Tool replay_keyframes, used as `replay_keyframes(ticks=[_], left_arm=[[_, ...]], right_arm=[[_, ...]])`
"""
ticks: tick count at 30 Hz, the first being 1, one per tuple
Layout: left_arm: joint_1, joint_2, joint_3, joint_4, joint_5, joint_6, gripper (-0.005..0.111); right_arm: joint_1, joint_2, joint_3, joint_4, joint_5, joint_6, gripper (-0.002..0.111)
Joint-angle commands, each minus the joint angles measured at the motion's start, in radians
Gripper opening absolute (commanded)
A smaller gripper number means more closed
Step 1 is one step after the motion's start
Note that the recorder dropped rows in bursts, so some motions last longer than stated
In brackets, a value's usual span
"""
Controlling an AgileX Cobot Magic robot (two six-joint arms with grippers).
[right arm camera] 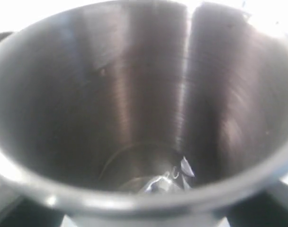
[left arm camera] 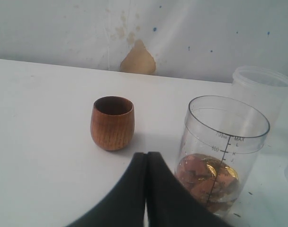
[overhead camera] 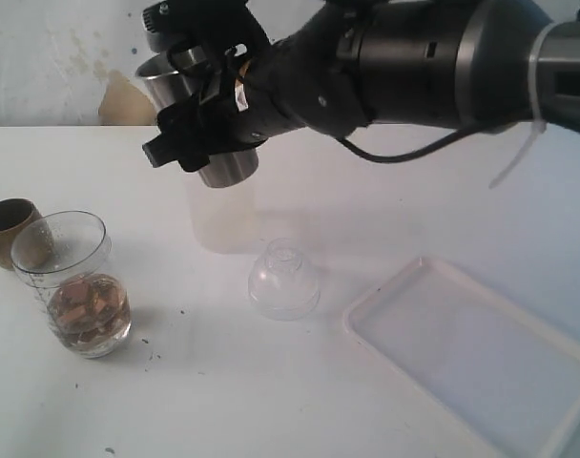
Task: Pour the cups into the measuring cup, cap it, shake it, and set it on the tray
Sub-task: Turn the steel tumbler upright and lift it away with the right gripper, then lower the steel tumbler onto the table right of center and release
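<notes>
Measuring cup (overhead camera: pixel 71 286) stands upright near the left edge of the surface (overhead camera: pixel 366 210), brown and gold pieces lying in its bottom (scale marks show in the left wrist view). The wooden cup (overhead camera: pixel 6 229) sits upright just beside it, closer to that edge, with a small gap between them. The left jaws are pressed together on nothing, low in front of both. Farther toward the far edge a frosted cup (overhead camera: pixel 218 219) stands, and above it the right arm (overhead camera: pixel 414 48) holds the steel tumbler (overhead camera: pixel 228 164) in the air, slightly tilted, right jaws clamped around its wall. A clear dome lid (overhead camera: pixel 283 280) rests mid-surface; the white tray (overhead camera: pixel 395 286) lies at the near right corner.
</notes>
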Motion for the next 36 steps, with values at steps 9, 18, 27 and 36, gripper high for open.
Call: replay_keyframes(ticks=[9,18,27,36], left_arm=[[-0.004,-0.004,0.004,0.007,-0.001,0.001,0.000],[-0.004,-0.004,0.004,0.007,-0.001,0.001,0.000],[-0.004,-0.004,0.004,0.007,-0.001,0.001,0.000],[-0.004,-0.004,0.004,0.007,-0.001,0.001,0.000]], right_arm=[[-0.142,-0.008,-0.112,0.627,0.220,-0.596,0.000],[-0.254,-0.045,0.122,1.366,-0.129,-1.244,0.000],[-0.257,-0.029,0.195,2.001,-0.289,-1.944,0.000],[-0.266,0.002,0.205,1.799,-0.688,-1.308,0.000]])
